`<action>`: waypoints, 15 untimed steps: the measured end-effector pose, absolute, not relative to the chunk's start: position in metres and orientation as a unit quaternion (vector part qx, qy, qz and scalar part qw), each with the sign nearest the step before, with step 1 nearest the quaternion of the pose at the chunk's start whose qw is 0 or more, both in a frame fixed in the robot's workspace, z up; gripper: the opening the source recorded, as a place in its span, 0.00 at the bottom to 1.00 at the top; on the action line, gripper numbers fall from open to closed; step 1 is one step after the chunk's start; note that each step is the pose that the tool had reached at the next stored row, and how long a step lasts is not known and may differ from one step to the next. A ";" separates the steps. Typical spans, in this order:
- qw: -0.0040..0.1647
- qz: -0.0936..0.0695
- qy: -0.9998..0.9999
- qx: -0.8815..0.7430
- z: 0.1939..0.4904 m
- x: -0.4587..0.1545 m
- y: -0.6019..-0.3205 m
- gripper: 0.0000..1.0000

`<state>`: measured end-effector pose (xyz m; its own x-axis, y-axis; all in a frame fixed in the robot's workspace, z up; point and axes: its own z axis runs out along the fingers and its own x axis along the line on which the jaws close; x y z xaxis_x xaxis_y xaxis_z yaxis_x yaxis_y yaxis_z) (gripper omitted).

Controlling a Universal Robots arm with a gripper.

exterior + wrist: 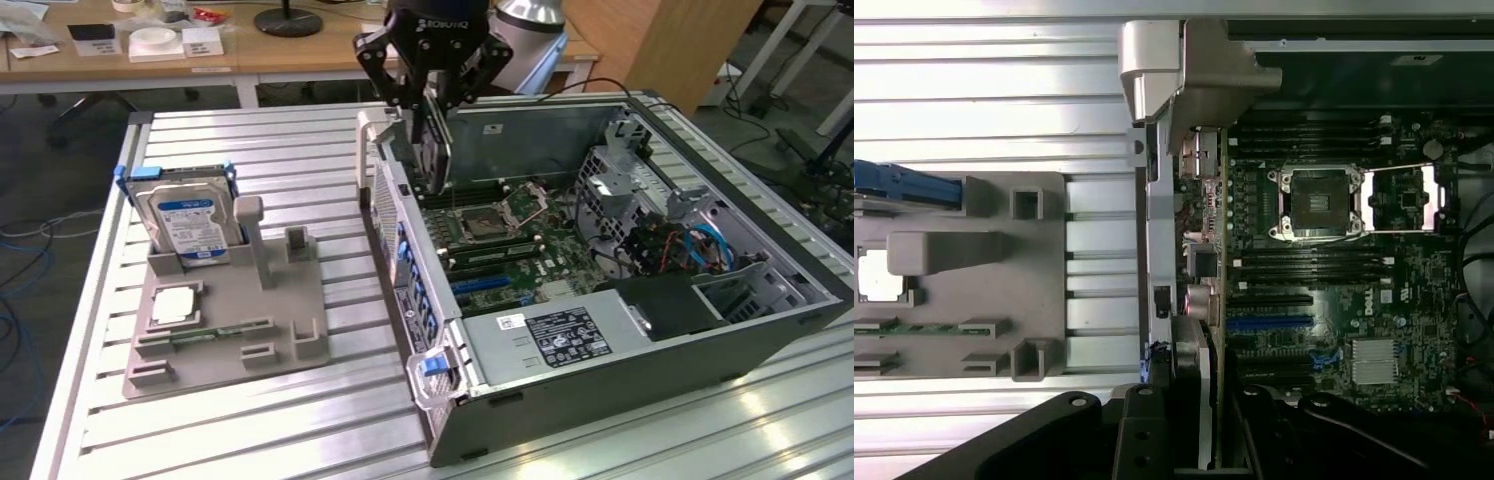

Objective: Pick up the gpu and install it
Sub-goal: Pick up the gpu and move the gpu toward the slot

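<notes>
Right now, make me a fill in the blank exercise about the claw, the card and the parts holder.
1. The claw is ___ on the gpu, over the open computer case.
2. The hard drive stands ___ in the gray holder.
3. The gray holder lies on the exterior view's ___ of the computer case.
Missing words: shut; upright; left.

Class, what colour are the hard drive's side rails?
Blue; the rails show best in the exterior view.
</notes>
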<state>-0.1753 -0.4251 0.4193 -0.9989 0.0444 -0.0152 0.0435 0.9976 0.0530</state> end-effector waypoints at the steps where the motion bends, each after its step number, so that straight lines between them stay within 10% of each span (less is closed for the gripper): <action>1: 0.008 0.026 0.999 0.022 0.419 -0.173 -0.425 0.28; 15: 0.008 0.026 0.999 0.022 0.418 -0.130 -0.425 0.28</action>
<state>-0.1296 -0.4250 0.4185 -0.9989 0.0443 -0.0152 0.0434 0.9977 0.0530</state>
